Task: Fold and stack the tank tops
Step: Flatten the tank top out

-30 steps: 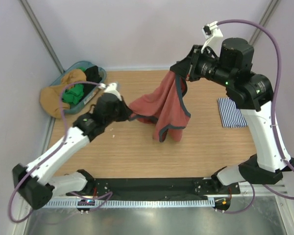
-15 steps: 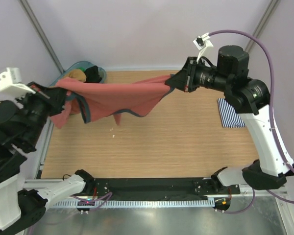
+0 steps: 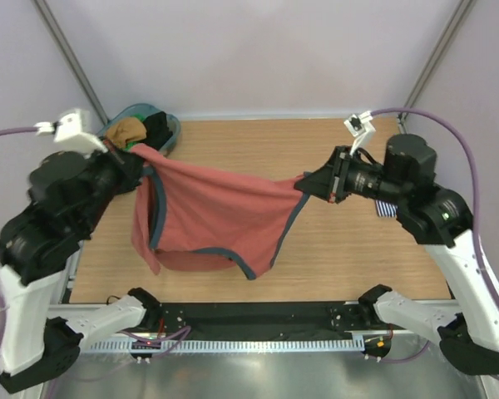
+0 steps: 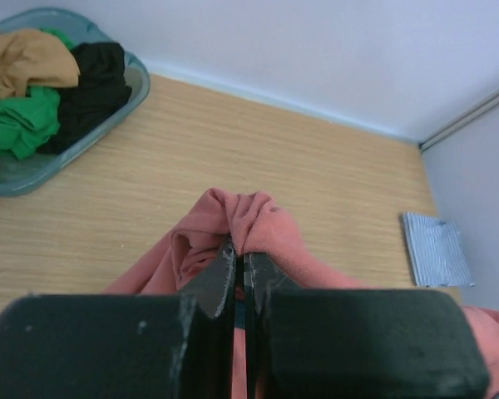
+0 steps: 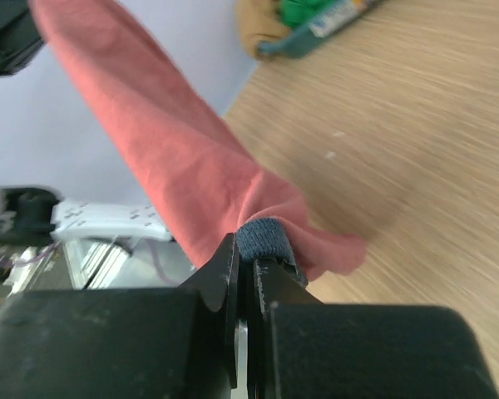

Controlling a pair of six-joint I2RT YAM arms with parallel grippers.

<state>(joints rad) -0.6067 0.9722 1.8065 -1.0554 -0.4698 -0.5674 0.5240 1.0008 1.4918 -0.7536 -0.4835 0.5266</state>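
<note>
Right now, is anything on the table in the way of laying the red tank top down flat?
Nothing visible. The left gripper and right gripper hold the red tank top over bare table; the basket sits far left, the striped top at the right edge.

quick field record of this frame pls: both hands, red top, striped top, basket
left hand: shut on one edge of the rust-red cloth tank top with navy trim
right hand: shut on the opposite edge, at the navy trim
red top: lifted, spread between both hands, middle sagging; table contact cannot be told
navy-and-white striped cloth top: folded flat, right side of the wooden table
teal plastic basket: far left corner, holds tan, green and black cloths
</note>
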